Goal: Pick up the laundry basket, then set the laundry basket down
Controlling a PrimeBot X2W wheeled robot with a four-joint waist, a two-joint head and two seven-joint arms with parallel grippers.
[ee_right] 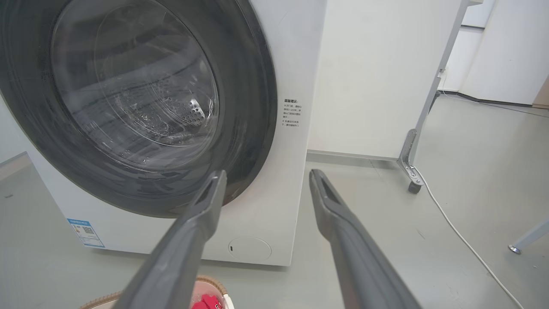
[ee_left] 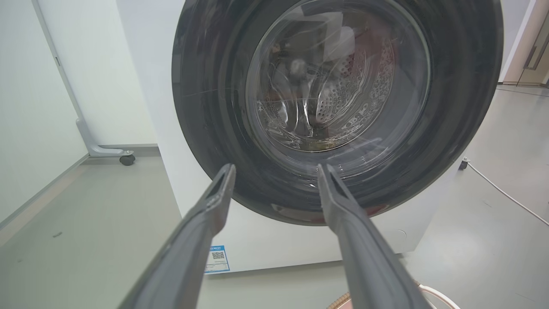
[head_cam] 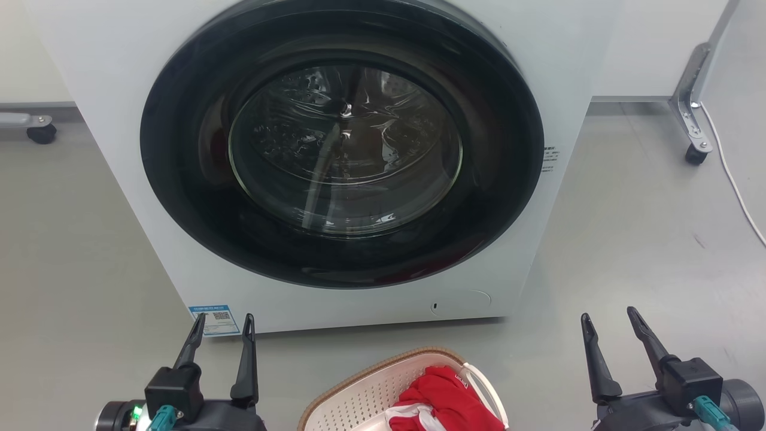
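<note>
Grey floor (head_cam: pixel 72 251) carries the laundry basket (head_cam: pixel 371 395) at the head view's bottom edge, a red garment (head_cam: pixel 446 392) inside. It lies between the left gripper (head_cam: pixel 224 317) and the right gripper (head_cam: pixel 608 314), behind their tips and closer to the left; both stand spread wide, holding nothing. Its long axis is cut off. Beyond, the washing machine (head_cam: pixel 574 72) bears a blue QR sticker (head_cam: pixel 214 320) and side print (head_cam: pixel 550 158), too small to read.
</note>
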